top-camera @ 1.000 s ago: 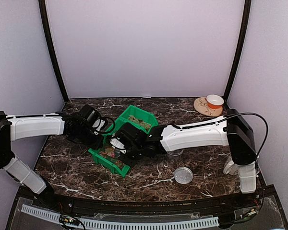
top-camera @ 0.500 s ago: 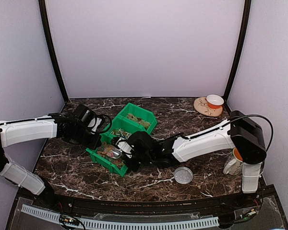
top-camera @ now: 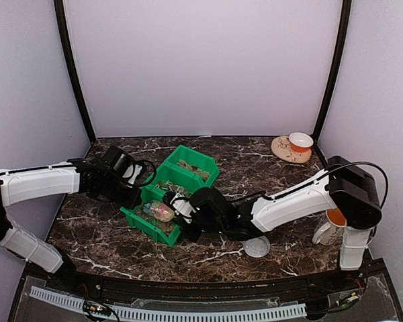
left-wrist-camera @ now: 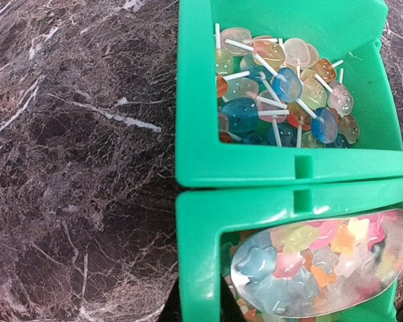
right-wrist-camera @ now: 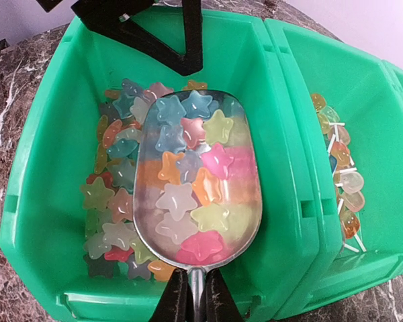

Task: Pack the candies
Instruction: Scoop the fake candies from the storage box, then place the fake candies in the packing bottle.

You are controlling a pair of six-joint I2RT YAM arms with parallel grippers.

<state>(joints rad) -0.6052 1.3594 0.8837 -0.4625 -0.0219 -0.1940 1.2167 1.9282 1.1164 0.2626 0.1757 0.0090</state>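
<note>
Candies [right-wrist-camera: 111, 191], small star-shaped sweets in red, orange, green, yellow and pale blue, are lying mostly in the near bin [right-wrist-camera: 47, 134], the closest of three green bins sitting side by side on the marble table [top-camera: 94, 228]. A heaped portion is riding in a clear scoop [right-wrist-camera: 198, 178], which is hovering low inside that same bin. The right gripper [right-wrist-camera: 190, 302] is pinching the scoop's thin handle, jaws pressed tight on it. The left gripper [top-camera: 136, 194] is reaching in at the bin's far-left wall. Its jaws are drawn together and appear to be clamping that wall, probably steadying the bin, though the exact contact is hard to read. The middle bin [left-wrist-camera: 201, 100] is holding lollipops [left-wrist-camera: 282, 87], which are not being touched. A round lid [top-camera: 257, 247] is lying on the table just beside the right arm, and a mug [top-camera: 324, 229] is standing at the right edge. More than one open container is showing, so where the load is going cannot be told. Judging progress: scooping is looking done for this load, but carrying, pouring and closing up are all waiting. Nothing is looking packed yet, and the bin is keeping plenty of sweets.
</note>
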